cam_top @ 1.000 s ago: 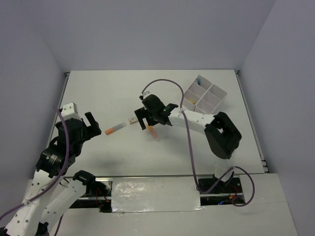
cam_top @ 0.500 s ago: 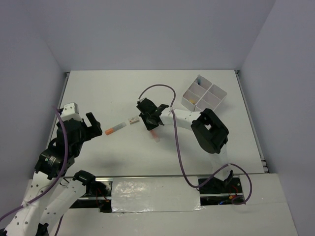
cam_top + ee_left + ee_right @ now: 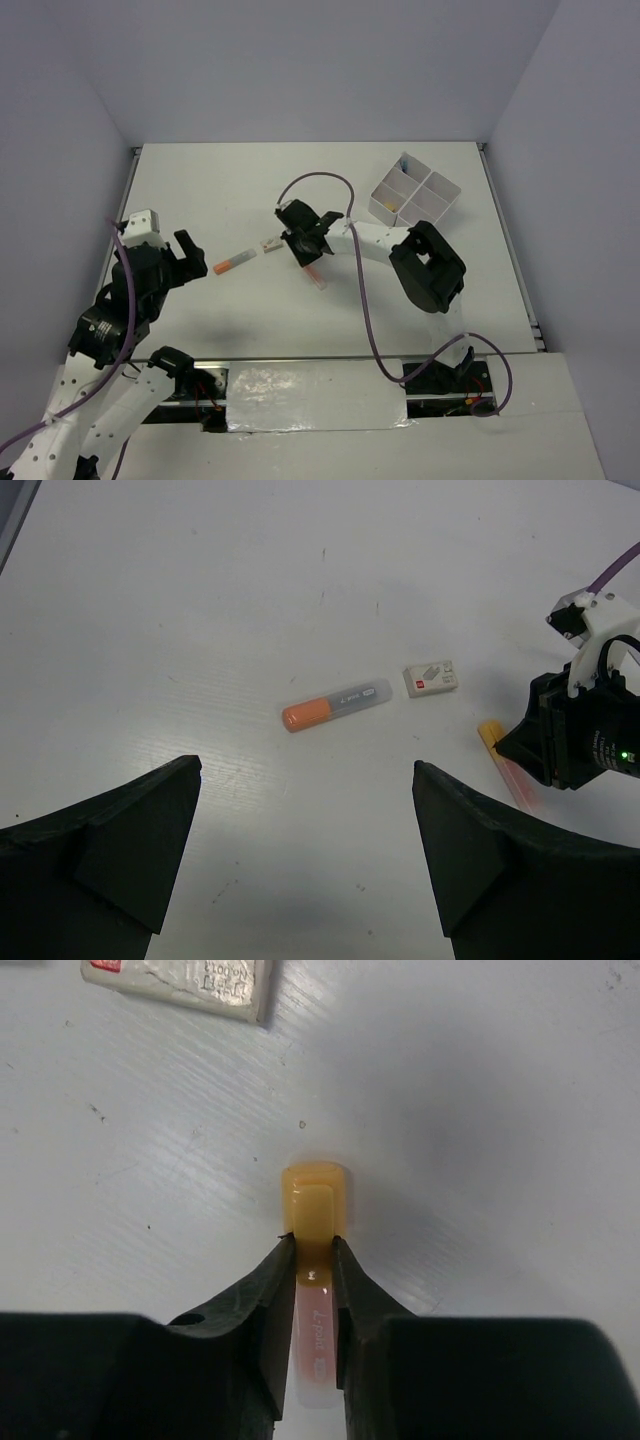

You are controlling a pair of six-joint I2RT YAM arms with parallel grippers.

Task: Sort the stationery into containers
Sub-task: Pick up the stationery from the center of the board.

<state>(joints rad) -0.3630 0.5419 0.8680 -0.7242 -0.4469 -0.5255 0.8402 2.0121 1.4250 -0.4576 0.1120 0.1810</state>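
Centre of top view: right gripper (image 3: 315, 1250) pinched shut on slim pink plastic marker with yellow cap (image 3: 315, 1200), lying on white table (image 3: 200, 180). Lower left: left gripper (image 3: 305, 780) spread wide, empty. White four-compartment box (image 3: 380, 208) upper right.

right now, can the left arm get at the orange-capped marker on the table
Probably yes. The left end effector hangs open facing the orange-capped marker on bare table; the eraser lies apart, and the right end effector, shut on the pink marker, is farther off.
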